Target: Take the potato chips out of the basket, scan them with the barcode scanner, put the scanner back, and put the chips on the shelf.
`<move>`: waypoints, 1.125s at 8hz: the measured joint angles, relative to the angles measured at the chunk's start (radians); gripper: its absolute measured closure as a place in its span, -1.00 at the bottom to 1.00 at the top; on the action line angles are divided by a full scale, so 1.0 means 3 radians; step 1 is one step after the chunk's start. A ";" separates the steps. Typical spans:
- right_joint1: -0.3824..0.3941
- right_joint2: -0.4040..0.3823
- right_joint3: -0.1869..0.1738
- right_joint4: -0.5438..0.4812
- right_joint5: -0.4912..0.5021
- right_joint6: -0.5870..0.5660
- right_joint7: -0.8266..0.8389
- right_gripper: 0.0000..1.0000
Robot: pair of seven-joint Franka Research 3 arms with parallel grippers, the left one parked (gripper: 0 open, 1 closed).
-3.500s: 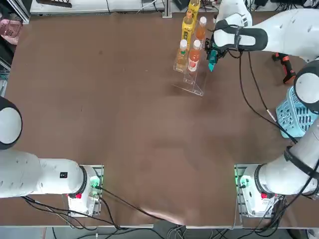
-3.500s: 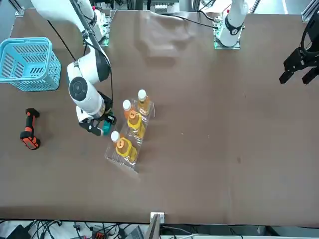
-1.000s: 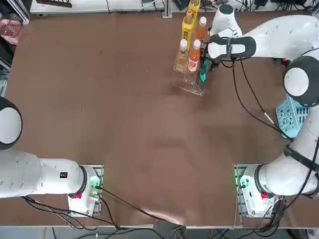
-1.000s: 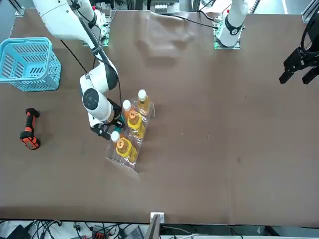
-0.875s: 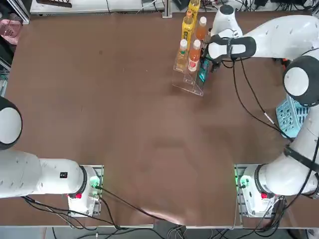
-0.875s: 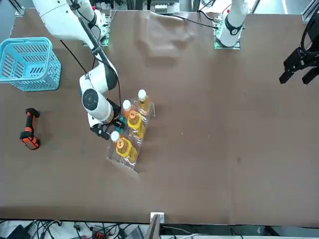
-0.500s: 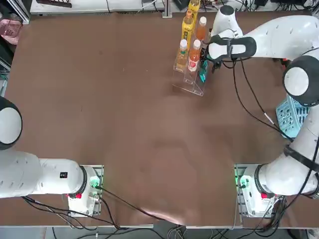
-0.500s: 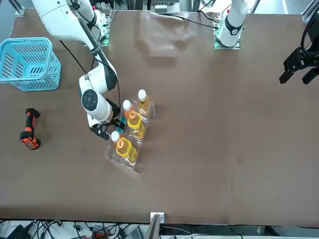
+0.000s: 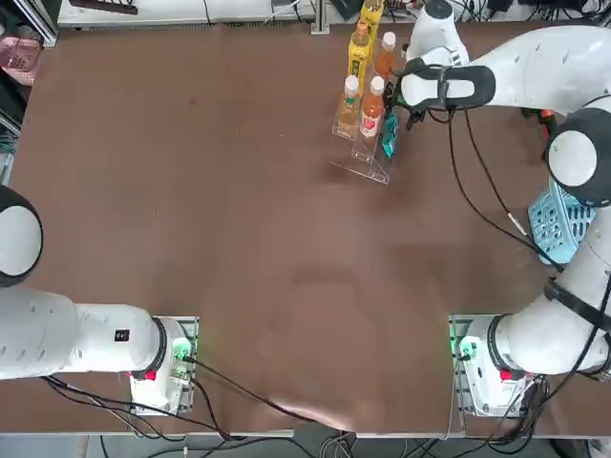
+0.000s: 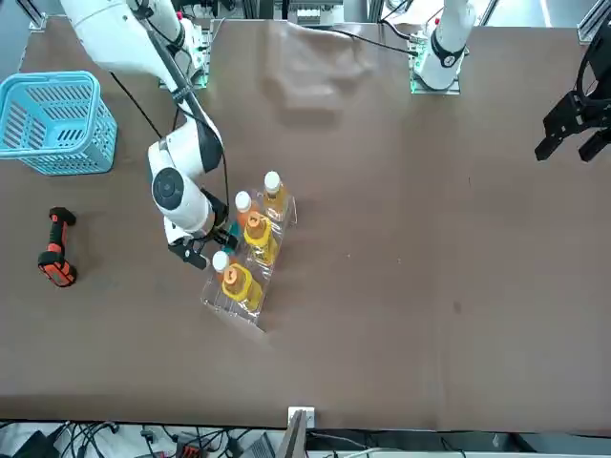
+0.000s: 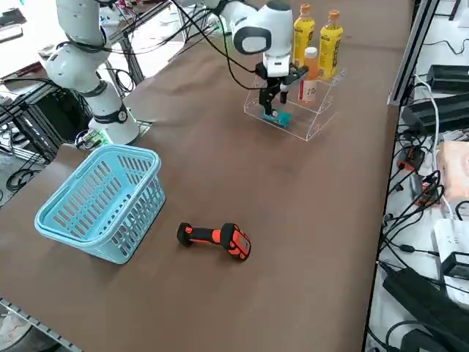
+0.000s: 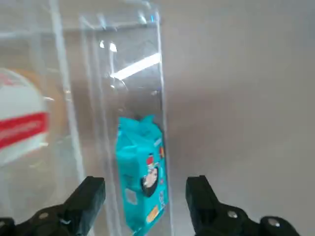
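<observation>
Fingers (image 12: pixel 88 196) of the right gripper (image 12: pixel 145 204) stand spread, released, above the one potato chips (image 12: pixel 141 172) packet lying lengthwise along the shelf (image 9: pixel 368 157) beside five bottles (image 9: pixel 371 103).

Brown table (image 9: pixel 239 239) spans the workspace. Five drink bottles stand upright on the rack: two yellow bottles (image 11: pixel 318 31) at its far end, three orange or amber drink bottles with white caps (image 9: pixel 372 103) beside them. Pink object (image 9: pixel 17 57) lies off the table's far left corner, kind cannot be told. Cables (image 11: pixel 414 213) and black boxes (image 11: pixel 445 77) run along the floor beside the table edge.
</observation>
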 joint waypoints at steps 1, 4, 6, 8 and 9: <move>-0.0029 -0.0144 0.0001 0.0039 0.0000 -0.0151 -0.0087 -1.00; -0.0342 -0.0600 -0.0002 0.0058 0.0003 -0.0555 -0.0696 -1.00; -0.0553 -0.0767 -0.0024 0.0108 0.0030 -0.0765 -0.1106 -1.00; -0.0622 -0.0829 -0.0187 0.0420 0.0039 -0.1230 -0.1638 -1.00; -0.0631 -0.0842 -0.0307 0.0642 0.0045 -0.1511 -0.1916 -1.00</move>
